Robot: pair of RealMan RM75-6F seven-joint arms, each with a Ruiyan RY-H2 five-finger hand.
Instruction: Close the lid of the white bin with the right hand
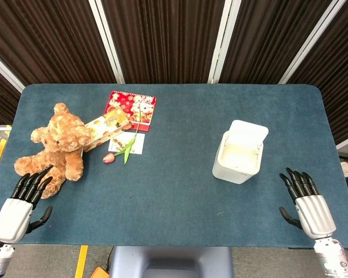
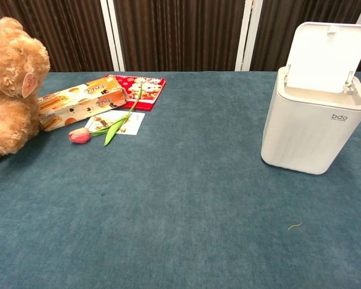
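The white bin [image 1: 236, 164] [image 2: 313, 129] stands on the right half of the blue table. Its lid [image 1: 247, 134] [image 2: 325, 57] is swung up and stands upright at the back, so the inside shows from above. My right hand [image 1: 306, 200] lies near the table's front right edge, to the right of the bin and a little nearer, fingers spread and holding nothing. My left hand [image 1: 20, 201] rests at the front left edge, fingers apart and empty. Neither hand shows in the chest view.
A brown teddy bear [image 1: 55, 147] [image 2: 9, 87] sits at the left, just beyond my left hand. Beside it lie a snack box [image 1: 104, 128] [image 2: 81, 101], a red packet [image 1: 131, 109], a small card [image 1: 127, 142] and a pink tulip [image 1: 119, 152] [image 2: 102, 129].
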